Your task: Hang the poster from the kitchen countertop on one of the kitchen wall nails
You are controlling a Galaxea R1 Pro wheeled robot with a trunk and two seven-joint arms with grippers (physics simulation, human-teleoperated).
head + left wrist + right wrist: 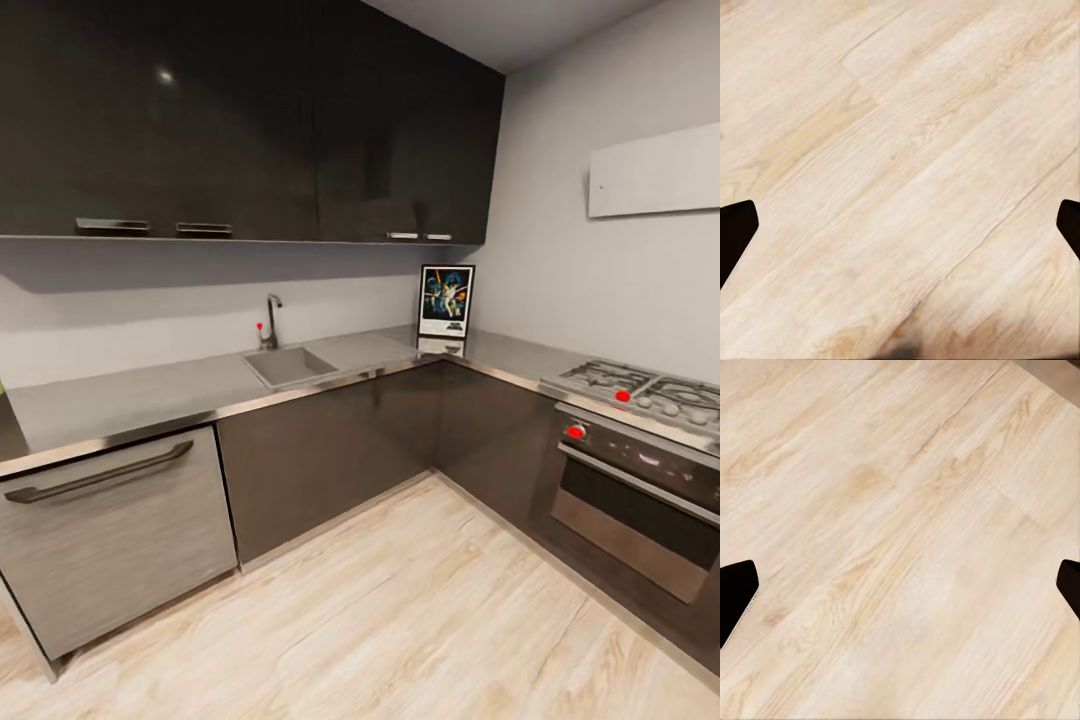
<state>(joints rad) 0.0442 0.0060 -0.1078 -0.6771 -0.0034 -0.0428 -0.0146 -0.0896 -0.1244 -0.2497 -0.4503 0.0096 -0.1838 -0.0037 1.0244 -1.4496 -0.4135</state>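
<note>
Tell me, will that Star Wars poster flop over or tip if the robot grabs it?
Probably stiff: the poster has a thin black frame. It likely tips easily, standing upright and thin on the countertop in the corner. It looks light.

I can make out no readable text from here. The poster (446, 300), standing upright on the kitchen countertop (150, 395) in the corner, carries a pale logo block near its bottom edge, but the lettering is too small and blurred for me to read.
</note>
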